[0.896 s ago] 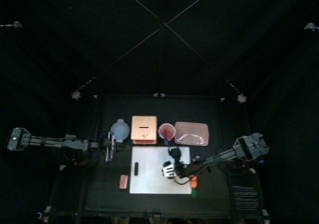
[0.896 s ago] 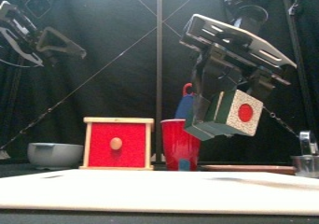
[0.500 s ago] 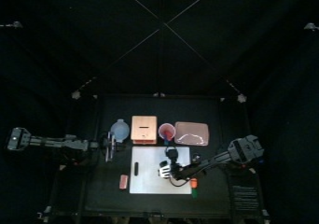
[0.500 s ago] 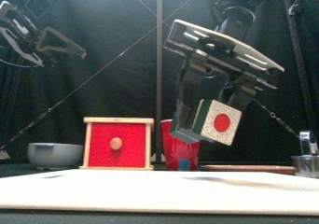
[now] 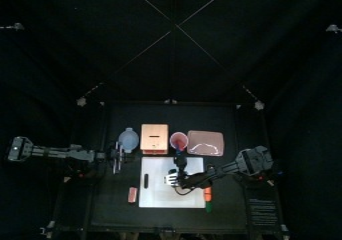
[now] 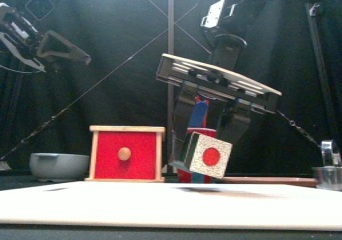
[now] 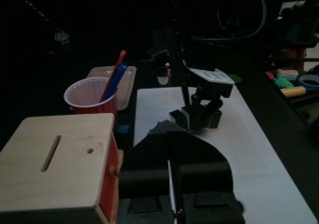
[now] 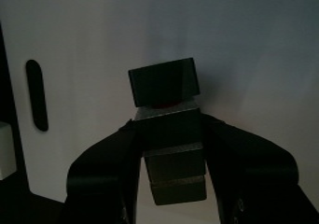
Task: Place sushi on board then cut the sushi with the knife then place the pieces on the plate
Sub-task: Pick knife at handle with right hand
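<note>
Step 1, placing, is judged in hand: the sushi roll [image 6: 205, 157] is gripped firmly by the right gripper [image 8: 169, 125] just above the white board [image 6: 94, 206], so lowering and release are called for. A white end face with 1 red dot is shown on the dark roll. The left gripper [image 5: 118, 160] is parked far left.

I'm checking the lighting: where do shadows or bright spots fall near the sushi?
Front view: a faint shadow on the white cutting board beneath the sushi roll in the right pincer. Top view: the board is the brightest patch amid dark curtains.
</note>
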